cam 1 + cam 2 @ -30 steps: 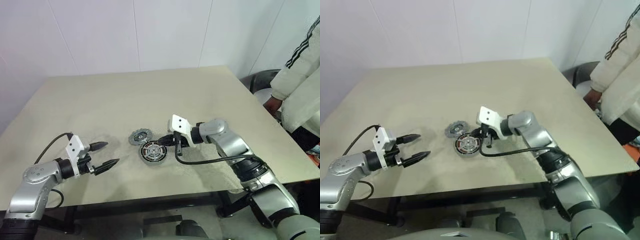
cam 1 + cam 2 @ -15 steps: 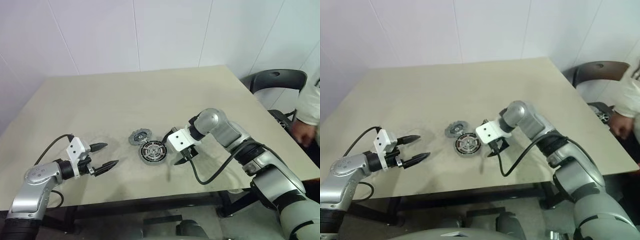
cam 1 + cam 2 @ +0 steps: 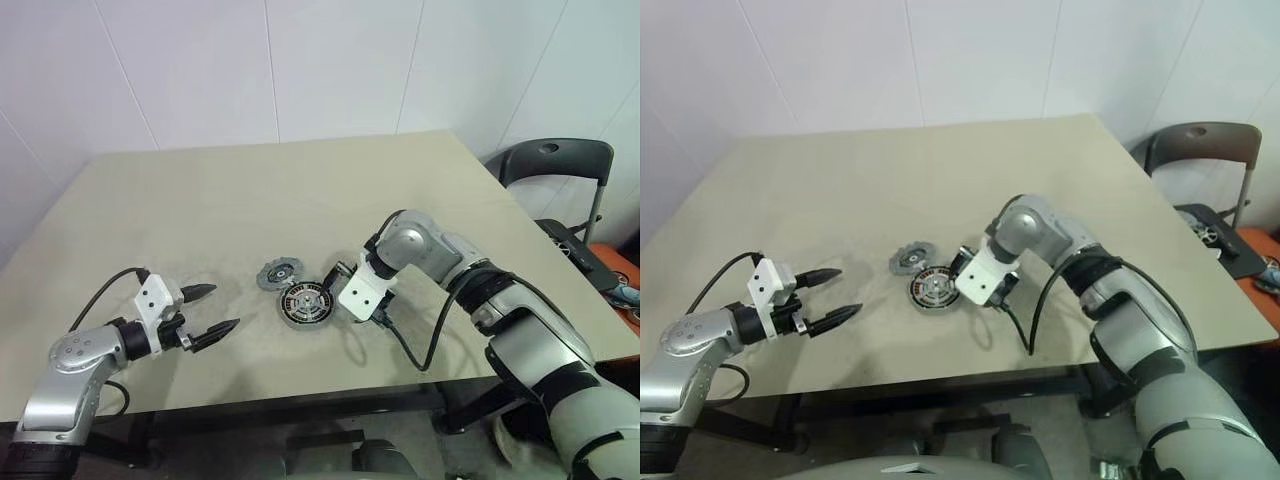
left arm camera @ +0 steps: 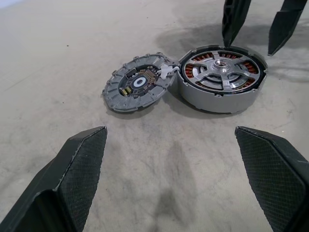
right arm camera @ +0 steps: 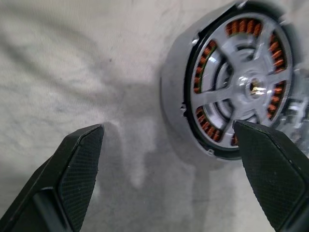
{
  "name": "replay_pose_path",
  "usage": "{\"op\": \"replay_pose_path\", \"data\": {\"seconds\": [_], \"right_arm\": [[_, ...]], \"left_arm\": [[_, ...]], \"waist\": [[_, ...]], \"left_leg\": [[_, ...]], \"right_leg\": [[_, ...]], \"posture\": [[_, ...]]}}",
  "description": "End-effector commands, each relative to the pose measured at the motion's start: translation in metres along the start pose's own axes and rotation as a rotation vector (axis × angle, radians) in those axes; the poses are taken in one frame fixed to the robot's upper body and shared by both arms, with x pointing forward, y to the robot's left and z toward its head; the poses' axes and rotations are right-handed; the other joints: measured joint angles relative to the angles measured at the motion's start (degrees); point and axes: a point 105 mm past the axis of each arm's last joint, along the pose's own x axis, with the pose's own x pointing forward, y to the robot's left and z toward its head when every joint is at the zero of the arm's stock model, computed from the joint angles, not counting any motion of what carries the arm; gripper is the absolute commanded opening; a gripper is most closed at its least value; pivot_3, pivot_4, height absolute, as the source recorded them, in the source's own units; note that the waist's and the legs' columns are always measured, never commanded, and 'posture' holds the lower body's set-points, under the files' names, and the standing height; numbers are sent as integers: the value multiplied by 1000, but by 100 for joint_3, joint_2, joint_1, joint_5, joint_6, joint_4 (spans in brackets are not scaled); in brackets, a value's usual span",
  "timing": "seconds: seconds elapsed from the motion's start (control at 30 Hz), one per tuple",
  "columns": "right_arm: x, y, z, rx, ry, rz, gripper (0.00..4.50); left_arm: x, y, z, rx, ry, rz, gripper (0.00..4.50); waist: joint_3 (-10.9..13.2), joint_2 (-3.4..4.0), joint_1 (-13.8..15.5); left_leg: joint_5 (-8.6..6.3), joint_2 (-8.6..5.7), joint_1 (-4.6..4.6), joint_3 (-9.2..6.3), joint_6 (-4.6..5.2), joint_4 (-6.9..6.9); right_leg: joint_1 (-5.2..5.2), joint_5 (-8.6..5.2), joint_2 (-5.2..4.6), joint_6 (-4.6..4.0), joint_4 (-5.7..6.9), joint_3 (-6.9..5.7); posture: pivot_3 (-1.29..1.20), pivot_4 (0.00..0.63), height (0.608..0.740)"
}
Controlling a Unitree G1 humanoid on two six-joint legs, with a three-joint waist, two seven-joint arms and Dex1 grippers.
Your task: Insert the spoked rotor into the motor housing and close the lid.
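Your left gripper [image 3: 212, 310] hovers low over the table [image 3: 250, 200], well left of the parts, pointing toward them with its fingers spread wide and empty. One lid [image 3: 280, 274] lies flat, touching one housing [image 3: 306, 305] just to its right; one rotor [image 4: 219, 72] already sits inside that housing. Your right arm bends down steeply just beside the housing, its gripper [image 5: 169, 154] wide apart, gripping nothing.
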Motion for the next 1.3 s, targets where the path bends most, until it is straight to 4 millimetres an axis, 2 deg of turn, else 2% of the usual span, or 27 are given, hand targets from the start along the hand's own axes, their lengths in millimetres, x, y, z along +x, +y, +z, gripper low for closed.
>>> {"op": "replay_pose_path", "data": {"seconds": [0.03, 0.37, 0.43, 0.57, 0.73, 0.9, 1.03, 1.2, 1.3], "right_arm": [[-5, -10, -2, -69, 44, -11, 3955], [4, -13, 1, -100, 39, -7, 467], [5, -14, 1, -99, 40, -13, 73], [5, -17, -2, -89, 52, -35, 56], [3, -26, 2, 14, 20, -91, 56], [-6, -31, 8, 205, -21, -142, 56], [-15, -26, 8, 345, 5, -158, 56], [-28, -18, 10, 608, 53, -214, 56], [-29, -13, 20, 750, 38, -208, 56]], "left_arm": [[-1, 1, 12, 35, -29, 12, 4500], [2, -1, 14, 45, -34, 9, 4500], [3, -1, 15, 47, -35, 7, 4500], [4, -2, 16, 47, -34, 6, 4500], [5, -2, 17, 48, -32, 6, 4500], [6, -1, 18, 52, -31, 7, 4500], [7, 0, 18, 47, -29, 13, 4500], [8, 2, 17, 50, -21, 15, 4500], [9, 4, 16, 50, -18, 16, 4500]], "waist": [[0, 0, 3], [-2, -2, -4], [-1, -2, -14], [-2, -2, -20], [-2, -2, -113], [-1, -2, -128], [-1, -1, -99], [0, 0, -59], [0, 0, -46]], "left_leg": [[0, 0, 0, 0, 0, 0], [0, -1, 9, 2, 0, 0], [0, 0, 18, 1, 0, 0], [1, 1, 23, 3, -1, 2], [1, 1, 23, 2, -1, 5], [1, 2, 16, -12, -2, 4], [0, -3, 5, -24, -1, 0], [0, -4, -1, -24, 1, 0], [0, -4, -6, -23, 0, 0]], "right_leg": [[0, 0, 0, 0, 0, 0], [4, 0, 0, 0, 0, 2], [5, 0, 3, -1, 1, 2], [7, 1, 3, -2, 10, 4], [17, 3, 3, -4, 13, 4], [11, 3, 2, -4, 14, 5], [1, 3, -4, -4, 10, 3], [-1, 3, -5, -4, 7, -1], [-8, 3, -4, -4, 7, -1]], "posture": [[0, 0, 740], [0, 0, 740], [0, 0, 740], [0, 0, 740], [0, 0, 740], [0, 0, 740], [0, 0, 740], [0, 0, 740], [0, 0, 740]]}}
